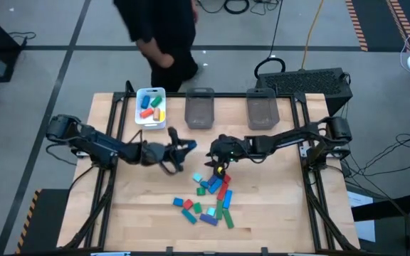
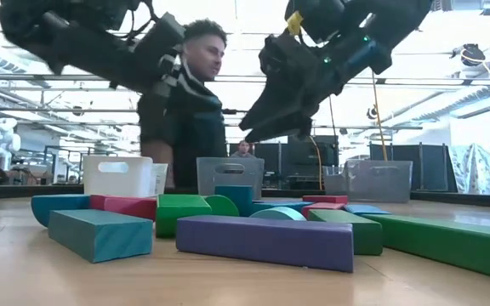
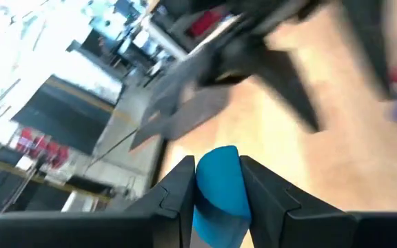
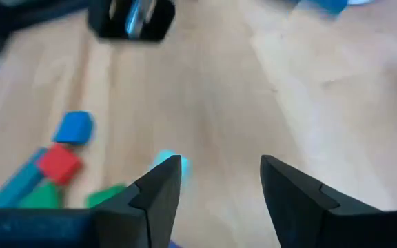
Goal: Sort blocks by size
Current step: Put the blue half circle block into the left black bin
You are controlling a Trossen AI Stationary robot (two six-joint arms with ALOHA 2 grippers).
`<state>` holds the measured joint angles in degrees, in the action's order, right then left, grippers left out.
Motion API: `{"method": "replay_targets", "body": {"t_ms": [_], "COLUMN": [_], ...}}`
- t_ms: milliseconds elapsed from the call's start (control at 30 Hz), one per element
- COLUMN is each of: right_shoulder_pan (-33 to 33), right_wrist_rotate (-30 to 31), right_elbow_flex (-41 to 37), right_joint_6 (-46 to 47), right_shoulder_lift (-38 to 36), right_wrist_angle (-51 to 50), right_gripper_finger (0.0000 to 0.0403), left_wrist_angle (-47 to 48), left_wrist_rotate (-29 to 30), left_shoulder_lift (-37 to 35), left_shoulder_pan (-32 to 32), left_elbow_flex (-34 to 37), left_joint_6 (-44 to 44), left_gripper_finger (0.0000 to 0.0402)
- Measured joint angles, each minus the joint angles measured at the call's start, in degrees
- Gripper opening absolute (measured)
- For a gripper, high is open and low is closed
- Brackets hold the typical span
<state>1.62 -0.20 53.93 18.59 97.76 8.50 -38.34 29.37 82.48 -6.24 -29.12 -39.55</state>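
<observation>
Fingers, left gripper [image 3: 216, 189]: closed on a blue block [image 3: 217, 184] with one rounded end, seated between both pads. Fingers, right gripper [image 4: 219, 182]: spread apart, nothing between them, bare wood below.

Location, high view: left gripper [image 1: 184, 147] sits centre frame, just left of the right gripper [image 1: 216, 151], the two nearly meeting above the table [image 1: 119, 206]. Loose blocks [image 1: 208, 199] lie in a cluster at lower centre; a white tray [image 1: 150, 107] at upper left of the table already holds several small pieces; two grey bins [image 1: 199, 108] stand to its right along the far edge.

Step in hand, as judged: carrying the blue block to its size group, probably toward the tray or a bin. To do it well: keep the pinch firm, since the rounded end could let the piece twist; lift clear of the right arm before swinging; lower into the container before letting go. Right gripper is best kept out of that path, or sent down onto the heap.

View differences: the left wrist view shows the held block; from above it is a blue patch at the gripper's fingertips. Low view shows a purple bar [image 2: 262, 240] and a teal block [image 2: 100, 234] nearest the lens, plus a person [image 2: 190, 127] behind the table. Right wrist view alone confirms the empty gap and shows a red cube [image 4: 58, 165] among the loose blocks.
</observation>
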Motion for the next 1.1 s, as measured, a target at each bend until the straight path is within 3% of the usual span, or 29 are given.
{"method": "replay_targets", "body": {"t_ms": [200, 667, 833, 1100], "right_shoulder_pan": [2.09, 3.02, 3.04, 3.71], "right_wrist_rotate": [0.29, 2.04, 3.0, 6.91], "right_elbow_flex": [0.0, 0.0, 0.0, 0.0], "right_joint_6": [-0.05, -1.04, -0.77, -0.22], "right_shoulder_lift": [-0.59, -0.59, -0.59, -0.59], "right_wrist_angle": [-3.16, -4.29, -5.65, -10.49], "right_gripper_finger": [0.0187, 0.0187, 0.0187, 0.0187], "left_wrist_angle": [8.4, 26.74, 27.91, 31.99], "left_wrist_rotate": [-7.05, -22.67, -26.2, -26.41], "left_shoulder_lift": [-1.62, -0.65, 3.99, 13.82], "left_shoulder_pan": [9.38, 28.03, 31.57, 34.81], "left_elbow_flex": [-4.95, -20.54, -23.71, -28.31], "left_joint_6": [0.46, 10.62, 15.03, 17.0], "left_gripper_finger": [0.0097, 0.0097, 0.0097, 0.0098]}}
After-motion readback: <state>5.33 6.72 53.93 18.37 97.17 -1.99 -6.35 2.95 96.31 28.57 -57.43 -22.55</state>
